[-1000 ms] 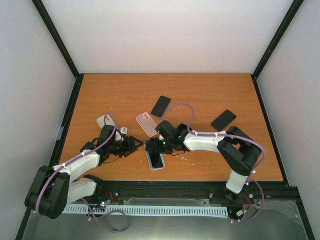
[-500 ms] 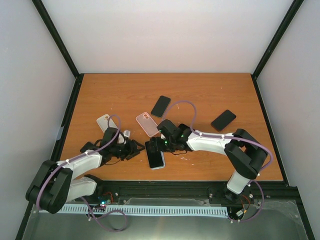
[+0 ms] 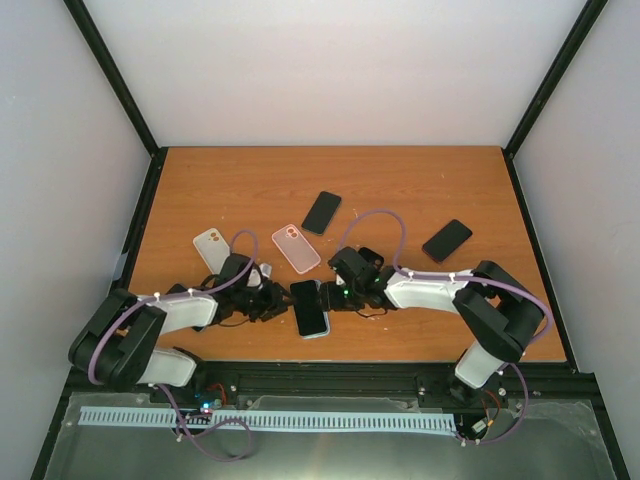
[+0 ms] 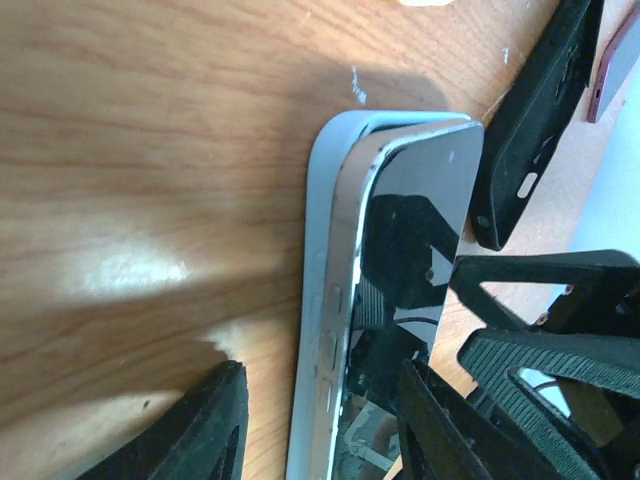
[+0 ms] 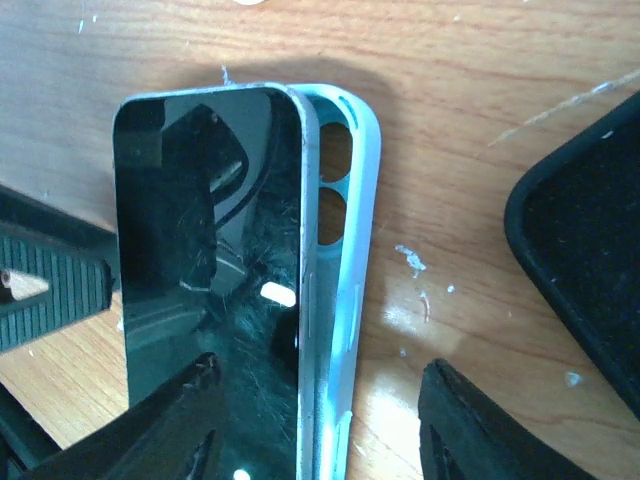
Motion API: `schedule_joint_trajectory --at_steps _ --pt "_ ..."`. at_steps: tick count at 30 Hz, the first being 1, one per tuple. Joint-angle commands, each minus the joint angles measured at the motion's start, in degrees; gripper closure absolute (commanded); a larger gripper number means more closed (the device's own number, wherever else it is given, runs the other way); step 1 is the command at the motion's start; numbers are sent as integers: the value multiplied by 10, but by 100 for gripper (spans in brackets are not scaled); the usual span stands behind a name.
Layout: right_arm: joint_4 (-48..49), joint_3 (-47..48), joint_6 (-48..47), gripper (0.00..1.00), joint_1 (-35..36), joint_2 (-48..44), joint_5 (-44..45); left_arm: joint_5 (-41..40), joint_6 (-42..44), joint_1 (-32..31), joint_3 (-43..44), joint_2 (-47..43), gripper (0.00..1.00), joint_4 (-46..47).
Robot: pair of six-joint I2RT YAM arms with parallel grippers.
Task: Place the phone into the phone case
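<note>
Although the phone [image 5: 200, 230] already lies in the pale blue phone case [image 5: 345, 200], it looks only half seated. It sits offset toward one long side, and the case's other wall and camera cut-outs show uncovered beside it. The pair rests on the table [image 3: 420, 190] close to the near edge, a little left of its middle, with a black case [image 5: 590, 260] just beside it.

The left gripper [image 4: 318, 400] and the right gripper [image 5: 320, 365] come at it from opposite sides. Both sets of jaws stand spread apart with nothing held, their fingers low over the phone and case.

The phone looks stiff, fairly heavy and slick-faced, so a pad would likely slide on its glass, which may also scratch. The case seems light and flexible, so it will probably bow or skid rather than resist. Pressure is best applied near the unseated long edge and its corners, while the other arm pins the case's exposed wall against the table.
</note>
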Motion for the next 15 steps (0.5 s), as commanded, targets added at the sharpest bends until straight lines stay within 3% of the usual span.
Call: schedule_joint_trajectory --at_steps 1,15 --pt "47 -11 -4 50 -3 -5 -8 0 1 -6 33 31 59 33" --pt "106 -49 18 72 -3 6 -18 19 -19 -18 48 46 73 61"
